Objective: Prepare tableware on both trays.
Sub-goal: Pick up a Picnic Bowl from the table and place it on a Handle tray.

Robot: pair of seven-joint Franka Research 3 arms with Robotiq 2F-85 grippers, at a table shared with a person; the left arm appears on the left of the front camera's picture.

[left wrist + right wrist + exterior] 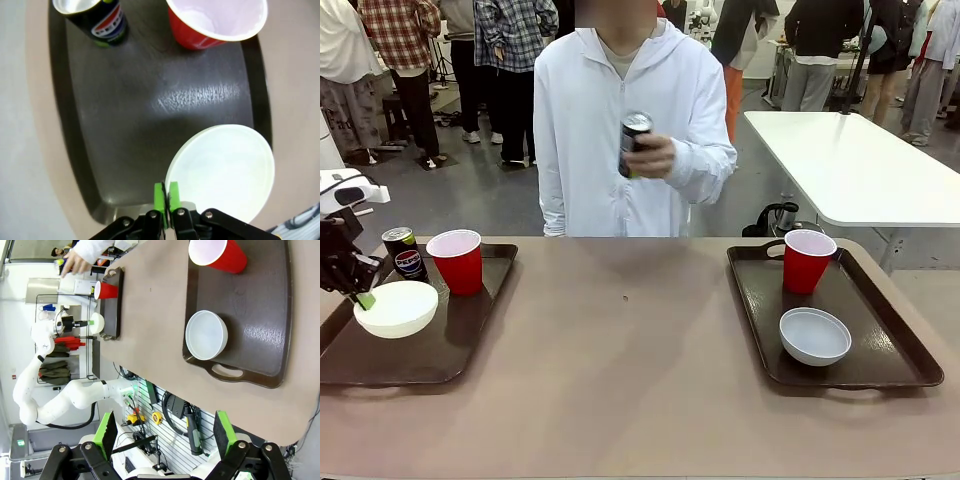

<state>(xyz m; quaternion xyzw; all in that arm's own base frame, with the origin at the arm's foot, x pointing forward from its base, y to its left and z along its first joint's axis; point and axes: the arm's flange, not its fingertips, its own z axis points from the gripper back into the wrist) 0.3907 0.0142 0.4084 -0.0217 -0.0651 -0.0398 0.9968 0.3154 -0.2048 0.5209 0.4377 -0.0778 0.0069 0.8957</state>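
Note:
On the left tray (470,340) stand a dark can (404,252) and a red cup (456,261), with a white bowl (397,308) beside them. My left gripper (364,297) is shut on that bowl's left rim. The left wrist view shows the green pads (160,196) pinching the white bowl's (222,170) edge, with the can (97,20) and cup (215,20) beyond. The right tray (900,350) holds a red cup (807,260) and a pale grey bowl (814,335). My right gripper (164,437) hangs open, well back from this tray (260,315). The person holds a second can (634,143) at chest height.
The brown tabletop (620,350) lies bare between the trays. A person in white stands at the far edge (620,130). A white table (860,170) and other people are behind. The right wrist view shows cables and a rack (165,415) below the table's near edge.

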